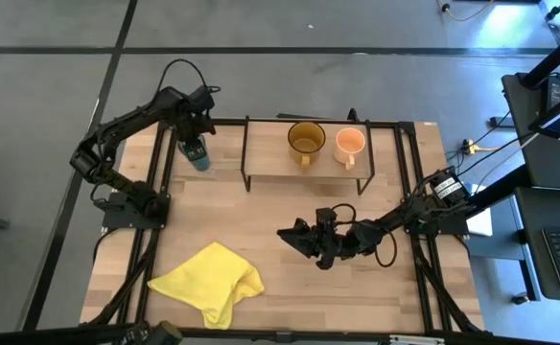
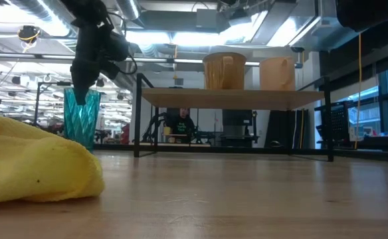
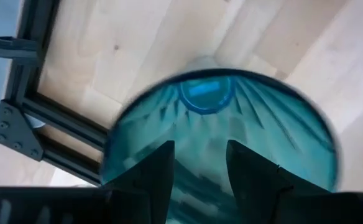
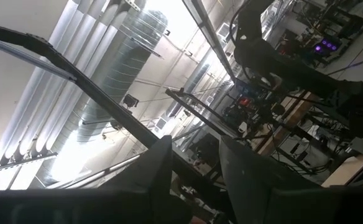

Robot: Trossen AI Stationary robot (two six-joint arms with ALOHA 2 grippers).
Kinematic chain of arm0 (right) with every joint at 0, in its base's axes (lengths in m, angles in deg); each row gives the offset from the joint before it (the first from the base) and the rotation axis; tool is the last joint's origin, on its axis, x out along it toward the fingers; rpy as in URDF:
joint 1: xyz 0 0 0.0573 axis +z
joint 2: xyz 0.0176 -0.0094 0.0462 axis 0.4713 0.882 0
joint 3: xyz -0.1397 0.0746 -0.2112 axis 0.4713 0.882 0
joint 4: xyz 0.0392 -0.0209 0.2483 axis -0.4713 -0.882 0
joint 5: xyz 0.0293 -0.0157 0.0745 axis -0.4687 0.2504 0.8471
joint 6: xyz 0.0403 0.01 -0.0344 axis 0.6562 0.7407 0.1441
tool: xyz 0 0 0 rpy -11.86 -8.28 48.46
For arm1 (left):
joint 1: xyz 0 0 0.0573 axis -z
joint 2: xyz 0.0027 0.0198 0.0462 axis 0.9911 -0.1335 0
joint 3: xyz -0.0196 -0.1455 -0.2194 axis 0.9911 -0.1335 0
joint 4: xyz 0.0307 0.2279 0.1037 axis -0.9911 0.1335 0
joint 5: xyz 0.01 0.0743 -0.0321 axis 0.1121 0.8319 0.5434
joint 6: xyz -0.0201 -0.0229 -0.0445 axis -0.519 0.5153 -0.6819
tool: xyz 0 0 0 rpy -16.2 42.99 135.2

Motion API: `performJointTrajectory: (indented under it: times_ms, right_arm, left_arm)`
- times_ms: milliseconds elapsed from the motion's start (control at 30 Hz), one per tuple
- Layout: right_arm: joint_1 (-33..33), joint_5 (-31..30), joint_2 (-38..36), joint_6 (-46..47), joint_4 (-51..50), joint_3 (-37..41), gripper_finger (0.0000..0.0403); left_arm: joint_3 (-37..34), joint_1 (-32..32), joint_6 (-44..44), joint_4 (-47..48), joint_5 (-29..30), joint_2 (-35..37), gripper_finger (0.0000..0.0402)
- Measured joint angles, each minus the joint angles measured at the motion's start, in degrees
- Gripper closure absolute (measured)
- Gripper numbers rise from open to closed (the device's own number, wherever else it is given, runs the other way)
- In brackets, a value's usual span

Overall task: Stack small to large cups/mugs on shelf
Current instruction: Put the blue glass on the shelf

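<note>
Our left jaws reach into the teal cup.
It stands on the bench, left of the shelf. Both jaws are open; a bump could tip it.

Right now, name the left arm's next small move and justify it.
Probably close the left gripper on the teal tumbler's rim: both fingers are at its mouth, and it stands on the table left of the shelf. The amber mug and orange mug are already up there; the right gripper waits mid-table.
</note>
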Motion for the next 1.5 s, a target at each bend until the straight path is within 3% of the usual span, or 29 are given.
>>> performJointTrajectory:
  times_ms: [333,533,667,933,1500]
  right_arm:
    - [-0.14,-0.02,0.00,-0.15,-0.06,0.00,0.0267]
    - [-0.15,0.02,0.00,-0.35,-0.11,0.00,0.0267]
    - [-0.15,0.04,0.00,-0.44,-0.11,0.00,0.0267]
    - [-0.15,1.70,0.00,-0.08,-0.11,0.00,0.0267]
    - [-0.17,2.54,0.00,1.82,-0.07,0.00,0.0267]
  left_arm:
    - [0.94,2.59,-2.58,0.90,-1.09,5.09,0.0262]
    - [8.69,2.78,-2.62,3.47,-0.86,8.39,0.0262]
    - [13.14,2.27,-2.57,3.87,3.15,8.79,0.0262]
    - [10.64,-4.26,-4.10,7.35,2.85,6.27,0.0262]
    - [9.73,-4.86,-7.25,6.48,0.17,5.67,0.0244]
